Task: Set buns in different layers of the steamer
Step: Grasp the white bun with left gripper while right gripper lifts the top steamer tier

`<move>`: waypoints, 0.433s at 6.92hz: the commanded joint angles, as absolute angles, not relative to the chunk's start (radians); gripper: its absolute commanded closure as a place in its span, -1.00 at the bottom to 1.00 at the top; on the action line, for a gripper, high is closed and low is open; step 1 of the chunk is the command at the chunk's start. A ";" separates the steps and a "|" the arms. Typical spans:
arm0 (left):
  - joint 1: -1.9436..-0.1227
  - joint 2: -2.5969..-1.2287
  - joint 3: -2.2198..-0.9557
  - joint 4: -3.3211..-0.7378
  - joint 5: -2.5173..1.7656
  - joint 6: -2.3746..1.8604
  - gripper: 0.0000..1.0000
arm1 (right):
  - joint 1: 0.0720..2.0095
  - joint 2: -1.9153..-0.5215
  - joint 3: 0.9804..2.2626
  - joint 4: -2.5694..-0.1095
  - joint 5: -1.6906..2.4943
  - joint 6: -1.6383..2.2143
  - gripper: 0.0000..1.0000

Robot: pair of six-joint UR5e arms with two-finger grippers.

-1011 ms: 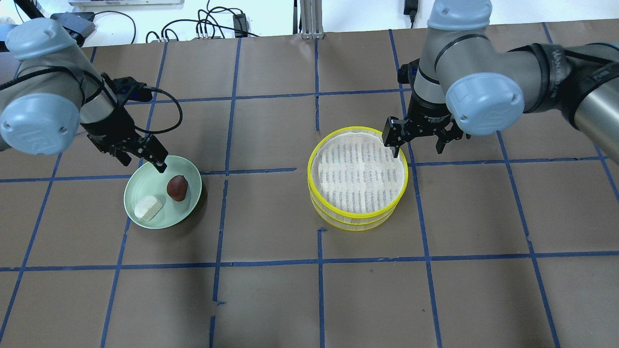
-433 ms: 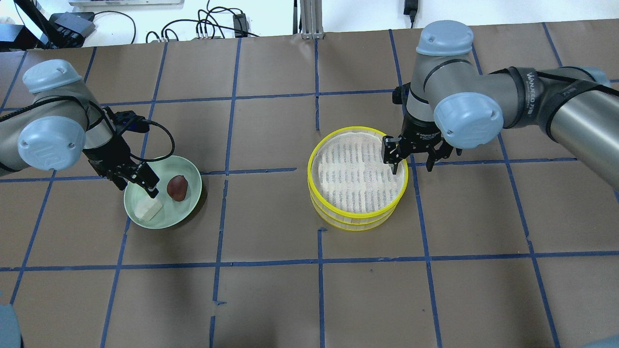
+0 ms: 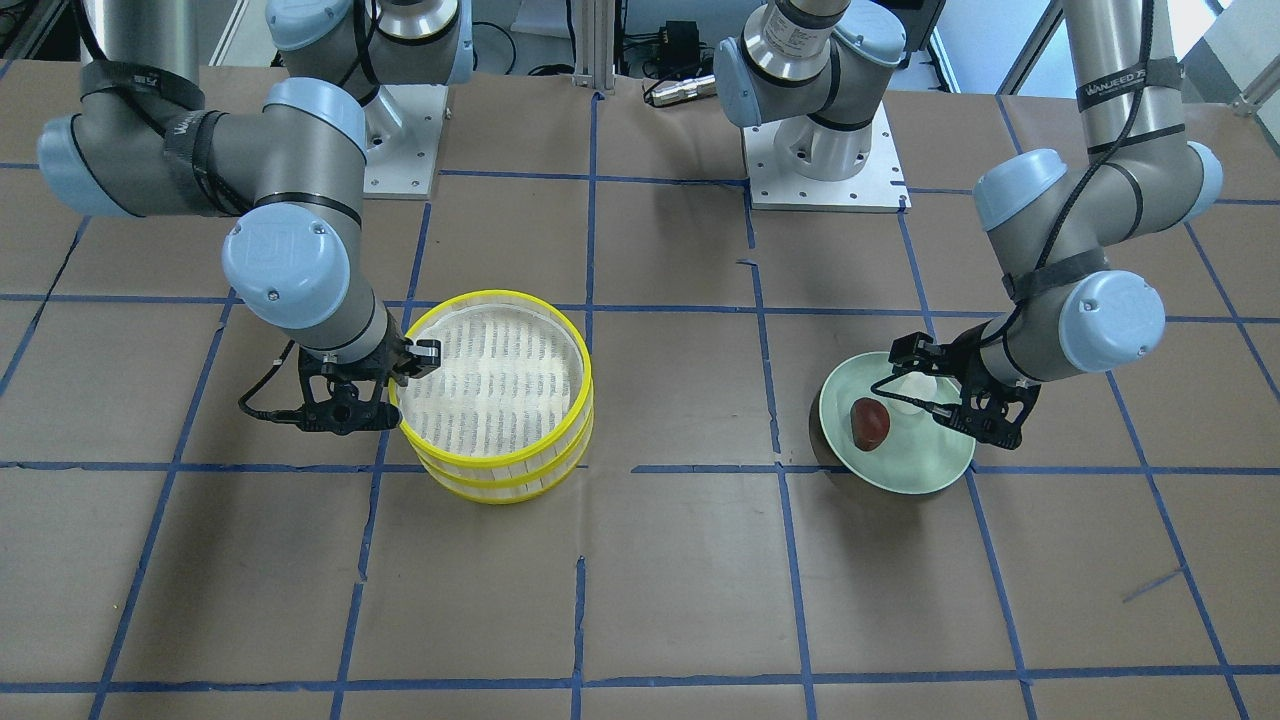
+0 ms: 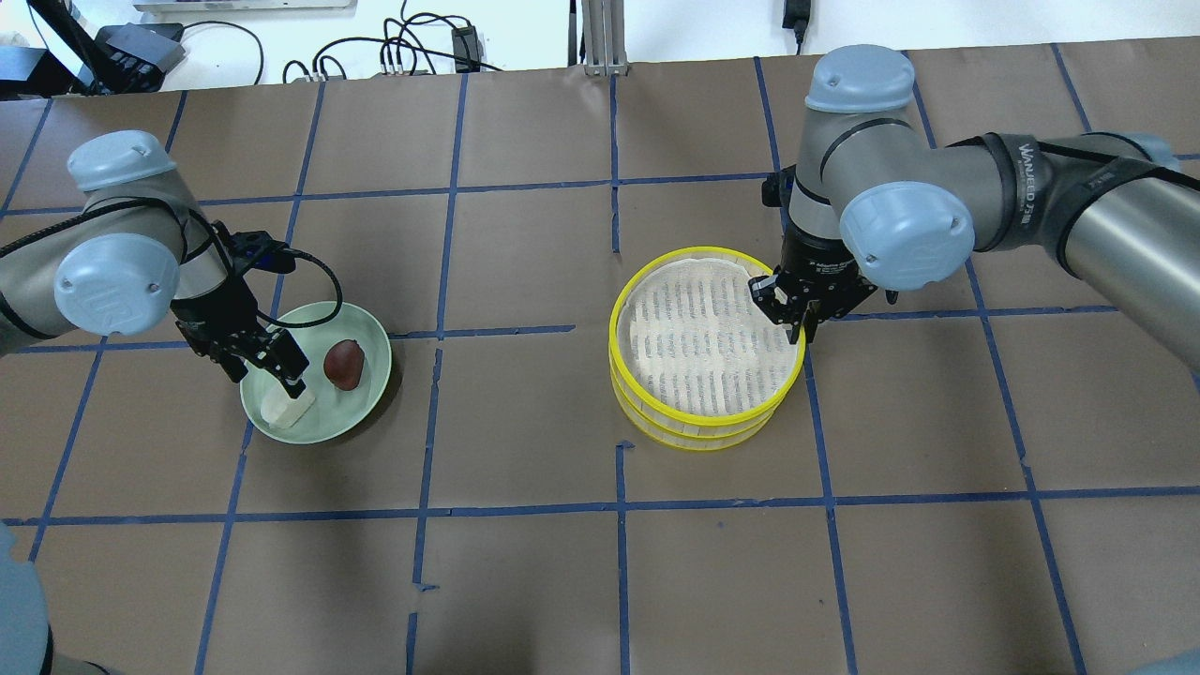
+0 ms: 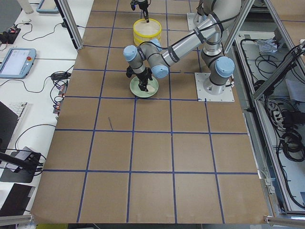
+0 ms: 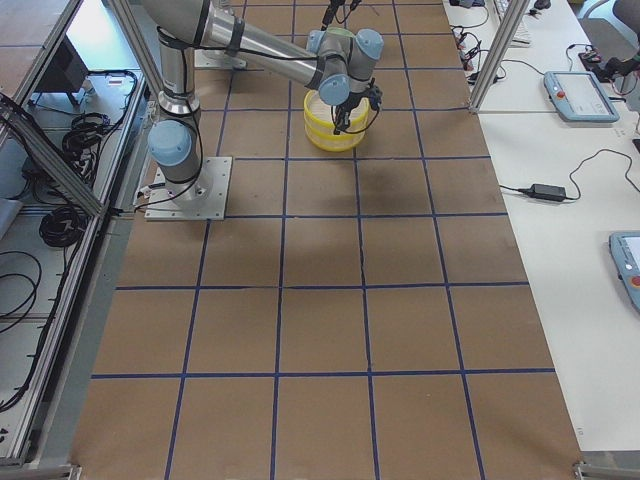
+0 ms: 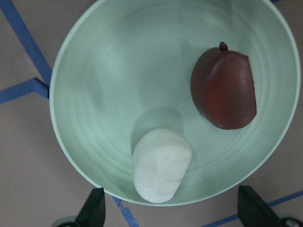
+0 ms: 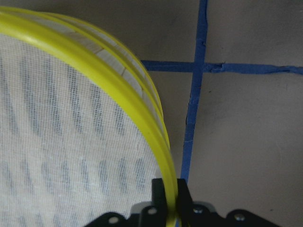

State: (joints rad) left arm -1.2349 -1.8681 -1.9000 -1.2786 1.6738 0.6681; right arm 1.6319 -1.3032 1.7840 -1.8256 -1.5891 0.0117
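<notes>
The white bun [image 4: 289, 405] and the reddish-brown bun [image 4: 344, 364] lie in a pale green plate [image 4: 328, 417]. My left gripper [image 4: 267, 380] is open and low over the plate, its fingers either side of the white bun. The left wrist view shows that bun [image 7: 161, 170] just ahead of the spread fingertips [image 7: 94, 210], with the brown bun [image 7: 225, 90] beyond. The two-tier steamer [image 4: 703, 337] stands stacked and empty. My right gripper [image 4: 799, 323] is shut on the top layer's yellow rim [image 8: 137, 104], one finger inside and one outside.
The table is brown paper with a blue tape grid [image 4: 619, 506]. The plate [image 3: 900, 462] and the steamer [image 3: 490, 380] stand about two grid squares apart. Both arm bases [image 3: 820, 150] stand at the robot's edge of the table.
My left gripper came down and toward the white bun, staying open. My right gripper closed on the steamer's rim, and the steamer shifted slightly to the right.
</notes>
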 commanded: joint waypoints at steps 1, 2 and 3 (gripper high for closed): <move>-1.236 -1.906 -1.899 -1.278 1.683 0.686 -0.48 | 1.618 -1.345 1.752 -1.784 -1.589 0.000 0.86; -1.236 -1.916 -1.899 -1.276 1.683 0.686 -0.43 | 1.611 -1.357 1.706 -1.726 -1.589 -0.014 0.85; -1.236 -1.922 -1.901 -1.276 1.680 0.686 -0.19 | 1.580 -1.358 1.651 -1.648 -1.589 -0.029 0.85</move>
